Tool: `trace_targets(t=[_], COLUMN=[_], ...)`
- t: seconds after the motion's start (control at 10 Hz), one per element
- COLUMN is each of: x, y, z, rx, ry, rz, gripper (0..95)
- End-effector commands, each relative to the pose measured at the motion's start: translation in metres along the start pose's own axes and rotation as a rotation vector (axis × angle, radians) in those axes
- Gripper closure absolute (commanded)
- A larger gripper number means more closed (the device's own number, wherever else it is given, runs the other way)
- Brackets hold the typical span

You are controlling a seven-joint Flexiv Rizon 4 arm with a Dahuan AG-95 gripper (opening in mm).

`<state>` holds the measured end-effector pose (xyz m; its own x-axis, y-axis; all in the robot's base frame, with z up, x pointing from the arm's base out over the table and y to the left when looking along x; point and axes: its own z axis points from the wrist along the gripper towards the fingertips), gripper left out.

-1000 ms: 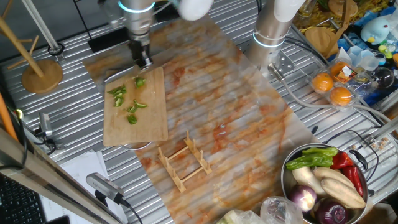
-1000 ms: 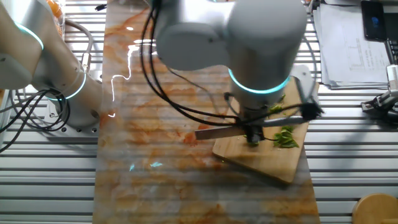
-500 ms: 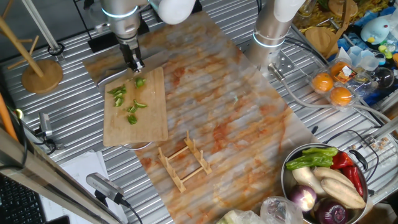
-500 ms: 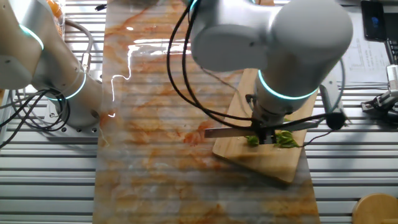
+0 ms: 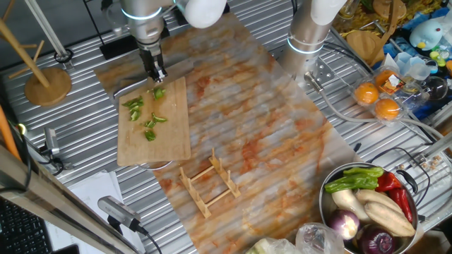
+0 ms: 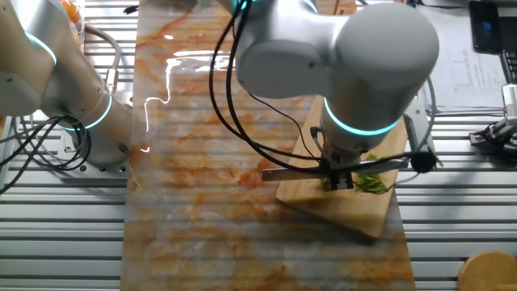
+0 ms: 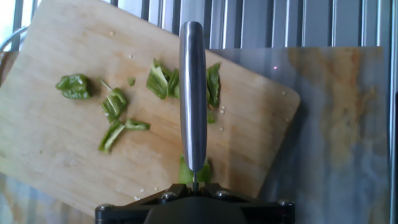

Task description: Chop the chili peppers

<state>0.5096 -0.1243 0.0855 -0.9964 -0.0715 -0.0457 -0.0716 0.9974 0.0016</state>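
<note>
Presently, one fixed view: chili peppers (image 5: 146, 116), bright green chunks, scattered on the cutting board (image 5: 166, 141); gripper (image 5: 155, 73) at the board's 12 o'clock edge. Other fixed view: jaws pinching a knife (image 6: 295, 172). Hand view: glossy, ragged chunks around the knife's handle.

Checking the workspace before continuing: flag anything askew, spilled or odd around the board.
The cutting board lies skewed on the mat, one corner hanging over a round metal rim. Chili pieces are scattered but stay on the board. The gripper holds the knife above them. No spill shows.
</note>
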Motion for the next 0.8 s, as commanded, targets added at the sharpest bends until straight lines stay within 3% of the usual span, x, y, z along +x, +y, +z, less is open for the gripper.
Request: trace_targets(t=[0.1, 0.3, 0.8], x=[0.004, 0.007, -0.002], y=[0.002, 0.003, 0.008], z=[0.001, 0.002, 0.015], rx=[-0.003, -0.004, -0.002], ry=[-0.004, -0.007, -0.02], rz=[-0.003, -0.012, -0.018], gripper=[95.0, 95.0, 95.0])
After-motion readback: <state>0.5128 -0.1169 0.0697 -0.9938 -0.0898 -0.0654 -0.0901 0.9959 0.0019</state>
